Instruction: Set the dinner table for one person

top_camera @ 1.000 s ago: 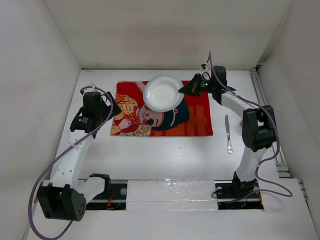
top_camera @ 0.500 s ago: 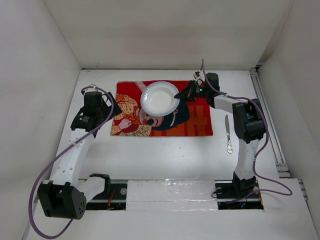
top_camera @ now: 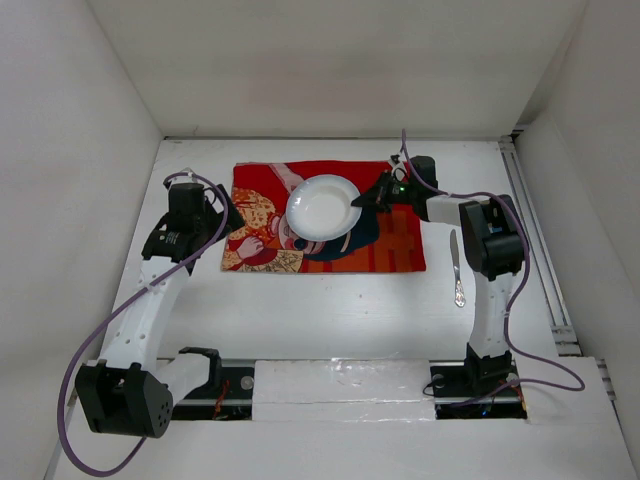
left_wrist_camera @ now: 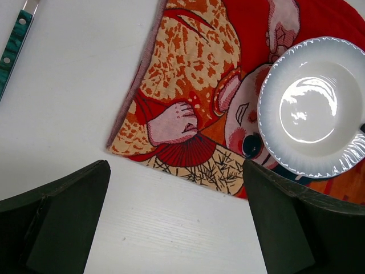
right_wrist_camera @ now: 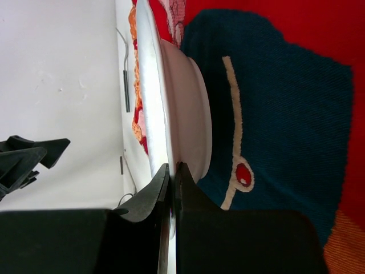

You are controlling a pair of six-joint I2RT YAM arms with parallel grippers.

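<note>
The plate (top_camera: 322, 206) has come down and toward the near side over the last second. It was up in the air, tipped, over the far edge of the placemat (top_camera: 395, 245), and now it sits level over the middle of it. The right arm has folded low and reached in with it.

The dinner table (top_camera: 330, 310) is the big white top filling the floor of the booth, with the red cartoon placemat laid toward its far side. The right gripper (top_camera: 372, 197) is pinching the plate's right rim, fingers pressed together on the thin edge. From the wrist view the plate's base looks down on the cloth or a hair off it, hard to call. So the plate part looks basically done, and letting go would be the next thing.

The left gripper (left_wrist_camera: 177, 166) hangs spread wide over the placemat's near-left corner, holding nothing.

Count:
- one plate
- one placemat
- one knife (top_camera: 457, 268) on the table just right of the placemat
- one green-handled utensil (left_wrist_camera: 16, 40) off to the placemat's left
</note>
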